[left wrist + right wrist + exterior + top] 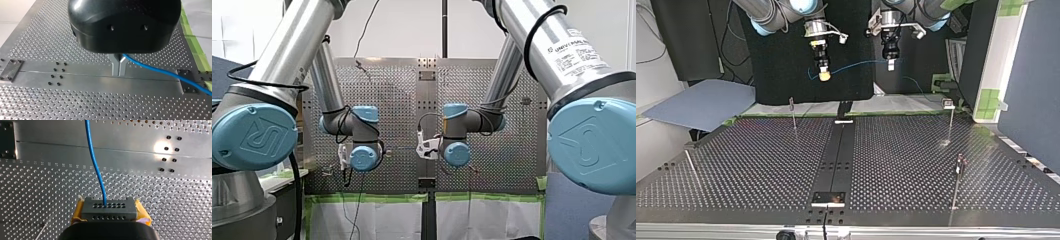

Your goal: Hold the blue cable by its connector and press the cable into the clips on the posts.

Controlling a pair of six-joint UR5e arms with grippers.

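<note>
In the right wrist view my right gripper (109, 207) is shut on a dark grey connector (109, 213), with yellow pads (77, 213) on both its sides. The blue cable (95, 162) leaves the connector and runs straight ahead over the table. My left gripper (119, 67), black with metal fingers, is shut on the blue cable (162, 73), which trails off to one side. In the top view my right gripper (824, 75) and my left gripper (890, 64) hang high above the table's far edge, and the cable (856, 65) spans between them. Thin posts (793, 113) (950, 119) (958, 181) stand below.
The perforated metal table (761, 165) has a smooth central rail (836, 160) with small bolted plates. Another thin rod (692, 169) leans at the top view's left. Green tape (192, 45) marks the table's border. A grey panel (696, 107) lies beyond the table.
</note>
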